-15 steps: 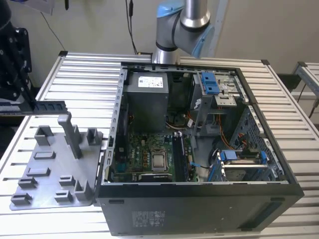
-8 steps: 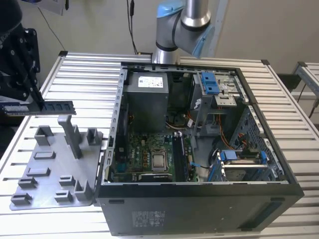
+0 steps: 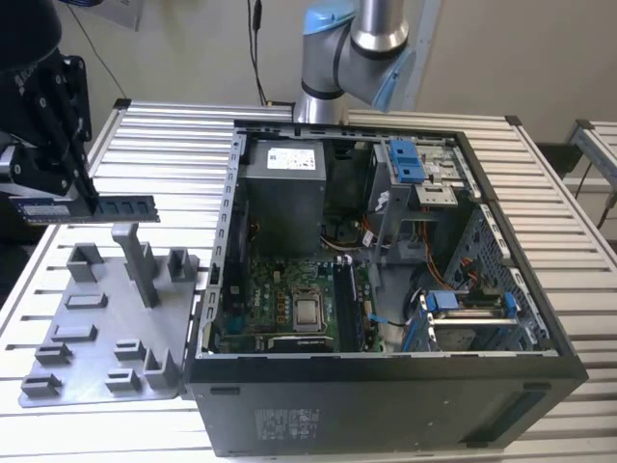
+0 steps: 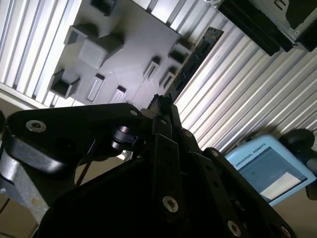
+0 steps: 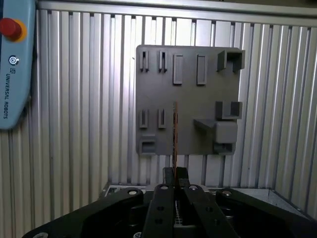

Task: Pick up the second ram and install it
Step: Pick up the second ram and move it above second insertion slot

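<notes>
A ribbed aluminium table carries an open computer case and, at the exterior view's left of it, a flat grey fixture plate with raised blocks. The gripper has its two black fingers clenched on the second ram, pinching the flat faces of the dark stick. In the exterior view the stick hangs level in the air above the far part of the plate, touching none of its blocks. Its long axis runs across that view, with the longer free end pointing toward the case wall at the exterior view's right and a shorter end poking out the other way. In the first wrist view the second ram appears edge-on as a thin line running straight out from the gripper over the fixture plate. In the second wrist view the stick reaches out from the gripper past the plate's edge. The motherboard lies well apart from the stick, down inside the case. Its memory slots seem to run crosswise to the stick's present axis. A pale blue teach pendant hangs beside the table.
</notes>
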### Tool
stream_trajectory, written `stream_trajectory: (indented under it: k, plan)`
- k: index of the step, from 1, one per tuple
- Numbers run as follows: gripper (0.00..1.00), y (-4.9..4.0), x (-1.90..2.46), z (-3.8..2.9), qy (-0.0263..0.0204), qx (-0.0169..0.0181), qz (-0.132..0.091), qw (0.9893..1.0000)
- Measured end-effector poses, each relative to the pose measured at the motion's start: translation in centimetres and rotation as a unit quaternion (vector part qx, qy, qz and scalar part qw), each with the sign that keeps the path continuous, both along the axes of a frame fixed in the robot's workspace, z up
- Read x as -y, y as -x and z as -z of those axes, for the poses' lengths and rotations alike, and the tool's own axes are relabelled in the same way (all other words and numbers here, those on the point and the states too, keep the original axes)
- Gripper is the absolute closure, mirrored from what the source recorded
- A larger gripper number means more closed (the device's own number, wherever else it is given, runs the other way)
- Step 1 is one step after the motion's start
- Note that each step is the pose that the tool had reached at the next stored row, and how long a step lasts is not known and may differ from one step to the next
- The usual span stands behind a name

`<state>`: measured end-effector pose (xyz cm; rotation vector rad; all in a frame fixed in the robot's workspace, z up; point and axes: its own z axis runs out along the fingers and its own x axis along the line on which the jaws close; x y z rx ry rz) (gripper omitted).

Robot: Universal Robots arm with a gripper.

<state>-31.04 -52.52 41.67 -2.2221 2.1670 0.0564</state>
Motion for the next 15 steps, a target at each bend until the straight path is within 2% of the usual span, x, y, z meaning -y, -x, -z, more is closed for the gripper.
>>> stream_trajectory:
  k: [6, 15]
  plan:
    - [0.86, -1.04, 0.0, 0.0, 0.0, -0.0001, 0.0, 1.0]
    - [0.86, -3.7, -0.01, 0.0, 0.0, -0.0003, 0.0, 1.0]
